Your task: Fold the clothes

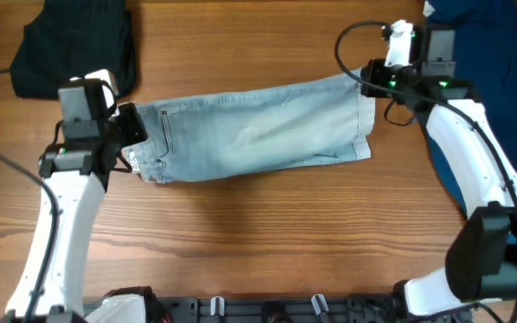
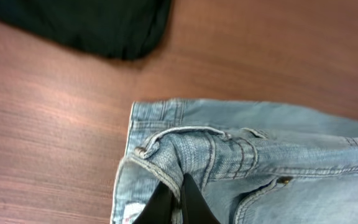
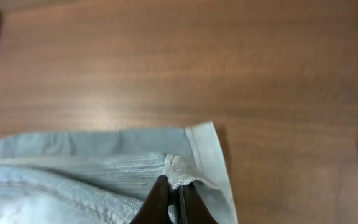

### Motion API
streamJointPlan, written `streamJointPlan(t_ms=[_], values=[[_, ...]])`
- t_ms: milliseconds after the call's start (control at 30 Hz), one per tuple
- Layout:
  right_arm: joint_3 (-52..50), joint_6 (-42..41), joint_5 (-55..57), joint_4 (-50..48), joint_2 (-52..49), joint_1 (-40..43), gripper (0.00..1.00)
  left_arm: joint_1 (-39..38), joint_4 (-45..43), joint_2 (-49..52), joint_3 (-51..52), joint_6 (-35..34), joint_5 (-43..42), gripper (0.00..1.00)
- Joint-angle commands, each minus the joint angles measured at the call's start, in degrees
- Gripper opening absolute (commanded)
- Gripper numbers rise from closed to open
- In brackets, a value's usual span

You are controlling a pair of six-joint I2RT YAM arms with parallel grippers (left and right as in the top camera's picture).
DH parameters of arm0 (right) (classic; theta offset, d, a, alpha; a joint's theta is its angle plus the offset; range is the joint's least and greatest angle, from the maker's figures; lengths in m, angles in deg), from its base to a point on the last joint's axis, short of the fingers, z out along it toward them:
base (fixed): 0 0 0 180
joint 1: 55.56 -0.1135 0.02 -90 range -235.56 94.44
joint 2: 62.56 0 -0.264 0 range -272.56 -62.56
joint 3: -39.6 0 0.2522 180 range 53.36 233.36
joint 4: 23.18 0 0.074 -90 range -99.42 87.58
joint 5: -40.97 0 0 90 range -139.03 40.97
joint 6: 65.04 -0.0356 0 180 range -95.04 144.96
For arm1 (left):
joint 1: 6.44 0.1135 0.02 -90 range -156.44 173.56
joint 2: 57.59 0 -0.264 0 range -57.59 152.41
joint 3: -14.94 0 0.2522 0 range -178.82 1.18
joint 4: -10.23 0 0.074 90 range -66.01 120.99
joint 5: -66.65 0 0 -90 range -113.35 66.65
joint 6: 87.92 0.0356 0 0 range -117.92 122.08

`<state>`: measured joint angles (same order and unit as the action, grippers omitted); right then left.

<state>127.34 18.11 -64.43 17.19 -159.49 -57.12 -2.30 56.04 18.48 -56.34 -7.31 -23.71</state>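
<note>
The light-blue denim shorts (image 1: 258,130) are being folded lengthwise, the gripped edge held up above the table, waistband at the left, cuffed hem at the right. My left gripper (image 1: 126,126) is shut on the waistband; in the left wrist view its fingers (image 2: 178,194) pinch a bunched ridge of the waistband (image 2: 185,146). My right gripper (image 1: 372,79) is shut on the hem at the far right corner; in the right wrist view its fingers (image 3: 178,190) clamp a small tuft of the cuffed hem (image 3: 194,158).
A black folded garment (image 1: 74,45) lies at the back left, and also shows in the left wrist view (image 2: 86,25). A dark navy-blue garment (image 1: 501,81) lies at the right, under the right arm. Bare wooden table (image 1: 258,242) stretches in front of the shorts.
</note>
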Motion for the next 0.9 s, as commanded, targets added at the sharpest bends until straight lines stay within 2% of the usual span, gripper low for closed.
streamJointPlan(t_ms=[0,233,400,533,667,867], values=[[0.9,-0.7,1.8,1.4,1.4,0.2,0.05,0.2,-0.5,-0.7,-1.3,-0.5,1.5,0.04],[0.9,-0.8,2.5,10.6,8.8,0.3,0.04,0.2,0.5,-10.0,-1.3,-2.1,1.3,0.04],[0.9,-0.8,2.9,18.8,11.1,0.3,0.04,0.2,4.5,-13.7,-1.3,-3.1,1.4,0.04],[0.9,-1.0,2.9,21.3,11.2,0.3,0.04,0.2,7.1,-12.6,-1.3,-3.1,1.6,0.04],[0.9,-1.1,2.9,19.8,10.7,0.3,0.04,0.2,7.1,-9.9,-1.3,-3.1,5.4,0.04],[0.6,-1.3,2.9,13.9,3.4,0.3,0.04,0.2,0.4,1.4,-1.3,-3.1,7.1,0.04]])
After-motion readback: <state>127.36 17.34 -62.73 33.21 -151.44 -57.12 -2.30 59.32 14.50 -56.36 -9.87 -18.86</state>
